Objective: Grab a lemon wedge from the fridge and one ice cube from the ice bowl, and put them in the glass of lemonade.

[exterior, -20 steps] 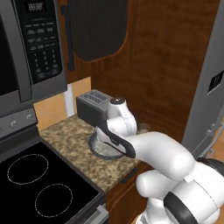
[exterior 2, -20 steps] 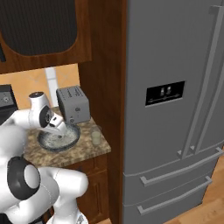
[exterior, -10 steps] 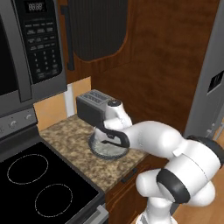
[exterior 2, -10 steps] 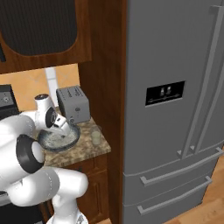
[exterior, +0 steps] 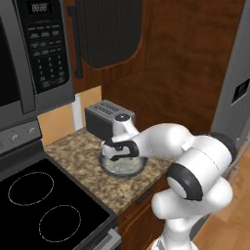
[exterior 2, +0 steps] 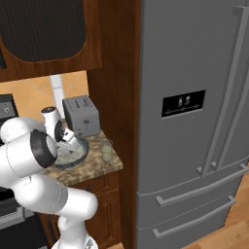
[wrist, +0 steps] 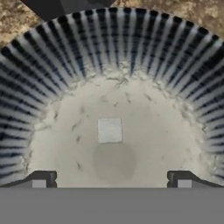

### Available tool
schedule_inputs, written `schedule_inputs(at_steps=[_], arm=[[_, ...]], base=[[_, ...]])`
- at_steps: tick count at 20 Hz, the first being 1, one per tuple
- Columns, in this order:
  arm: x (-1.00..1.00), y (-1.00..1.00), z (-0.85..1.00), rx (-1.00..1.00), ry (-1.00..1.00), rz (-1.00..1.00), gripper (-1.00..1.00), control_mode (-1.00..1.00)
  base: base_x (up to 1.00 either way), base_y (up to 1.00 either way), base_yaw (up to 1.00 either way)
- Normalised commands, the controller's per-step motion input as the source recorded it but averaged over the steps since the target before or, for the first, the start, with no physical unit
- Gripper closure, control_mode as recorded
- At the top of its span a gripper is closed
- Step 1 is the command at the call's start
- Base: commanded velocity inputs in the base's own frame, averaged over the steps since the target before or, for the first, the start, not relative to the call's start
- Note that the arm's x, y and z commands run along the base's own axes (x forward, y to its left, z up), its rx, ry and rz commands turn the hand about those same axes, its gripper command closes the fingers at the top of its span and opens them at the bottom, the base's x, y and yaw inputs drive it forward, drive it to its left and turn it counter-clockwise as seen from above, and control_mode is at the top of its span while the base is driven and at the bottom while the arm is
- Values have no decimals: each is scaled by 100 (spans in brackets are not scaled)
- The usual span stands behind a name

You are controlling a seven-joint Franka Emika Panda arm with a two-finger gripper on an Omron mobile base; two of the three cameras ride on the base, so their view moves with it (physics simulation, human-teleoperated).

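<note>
The ice bowl (exterior: 123, 167) (exterior 2: 73, 154), grey with a ribbed wall (wrist: 131, 48), sits on the granite counter in front of the toaster. One whitish square ice cube (wrist: 109, 130) lies on its speckled floor. My gripper (wrist: 111, 181) (exterior: 118, 155) (exterior 2: 65, 142) hangs open just above the bowl, pointing down, with the cube ahead between its fingertips (wrist: 41, 179) and nothing held. The glass of lemonade (exterior 2: 106, 152) stands right of the bowl near the counter's end. The fridge (exterior 2: 194, 121) (exterior: 239, 93) has its doors shut, so the lemon wedge is hidden.
A grey toaster (exterior: 104, 117) (exterior 2: 80, 115) stands right behind the bowl. The black stovetop (exterior: 44, 205) lies to the left under a microwave (exterior: 34, 53). A wooden panel (exterior 2: 114, 82) separates counter from fridge. Dark upper cabinet (exterior: 105, 29) overhead.
My hand has come down and slightly left, from beside the toaster to just over the bowl. The elbow has risen higher. Jaws stayed open.
</note>
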Motion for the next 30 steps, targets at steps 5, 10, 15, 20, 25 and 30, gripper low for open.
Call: schedule_inputs(at_steps=[5,10,15,20,25,30], arm=[[24,0,-18,0,3,-4,-100,-100],[25,0,-24,0,1,-3,-100,-100],[24,0,-23,0,0,-2,-100,-100],[17,8,-25,0,1,-3,-100,-100],[-8,2,-5,0,0,-2,-100,-100],[-23,2,-3,0,0,-1,-100,-100]], base=[[0,0,0],[0,0,0],[0,0,0],[0,0,0],[0,0,0],[0,0,0]])
